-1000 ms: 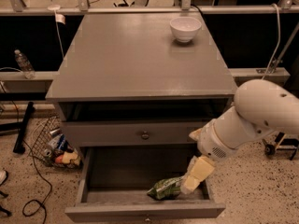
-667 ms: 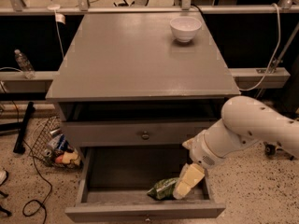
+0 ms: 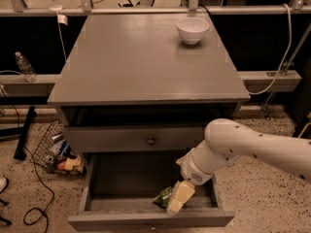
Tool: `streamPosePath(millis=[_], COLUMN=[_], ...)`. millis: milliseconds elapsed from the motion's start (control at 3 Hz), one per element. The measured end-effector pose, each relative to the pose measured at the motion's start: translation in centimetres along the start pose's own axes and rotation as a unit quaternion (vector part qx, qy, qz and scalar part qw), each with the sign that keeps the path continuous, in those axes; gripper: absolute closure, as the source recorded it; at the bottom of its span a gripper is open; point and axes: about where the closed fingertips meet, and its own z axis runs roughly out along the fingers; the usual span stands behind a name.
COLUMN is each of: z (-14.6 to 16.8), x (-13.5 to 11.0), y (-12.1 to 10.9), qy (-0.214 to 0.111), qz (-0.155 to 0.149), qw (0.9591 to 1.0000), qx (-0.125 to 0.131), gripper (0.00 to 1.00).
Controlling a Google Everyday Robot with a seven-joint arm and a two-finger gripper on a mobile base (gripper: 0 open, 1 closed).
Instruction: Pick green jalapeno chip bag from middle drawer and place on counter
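The green jalapeno chip bag point(image 3: 163, 197) lies crumpled at the front right of the open middle drawer point(image 3: 121, 178). Only its left part shows. My gripper point(image 3: 179, 198), cream-coloured at the end of the white arm point(image 3: 233, 147), reaches down into the drawer from the right. It sits right over the bag's right side and hides it. The grey counter point(image 3: 141, 57) tops the cabinet above.
A white bowl point(image 3: 193, 29) stands at the counter's back right. A closed drawer front with a dark knob point(image 3: 151, 140) sits above the open drawer. On the floor to the left are a wire basket of items point(image 3: 58, 152) and cables. A water bottle point(image 3: 24, 66) stands on the left ledge.
My arm has swung left and lower into the drawer. The gripper has moved from the bag's right end to over the bag. The bag has stayed in place.
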Motion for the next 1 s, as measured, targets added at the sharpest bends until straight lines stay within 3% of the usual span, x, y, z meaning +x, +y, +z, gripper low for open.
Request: streamPosePath(millis=[333, 667, 1000], z=[5.9, 5.9, 6.2], x=[1.7, 1.8, 3.0], y=[-3.1, -2.8, -3.6], qy=[-0.012, -0.008, 0.012], qz=[0.013, 0.011, 0.022], qw=[0.9997, 0.9999, 0.9995], qx=[-0.015, -0.01, 0.018], gripper=[0.0, 0.0, 0.0])
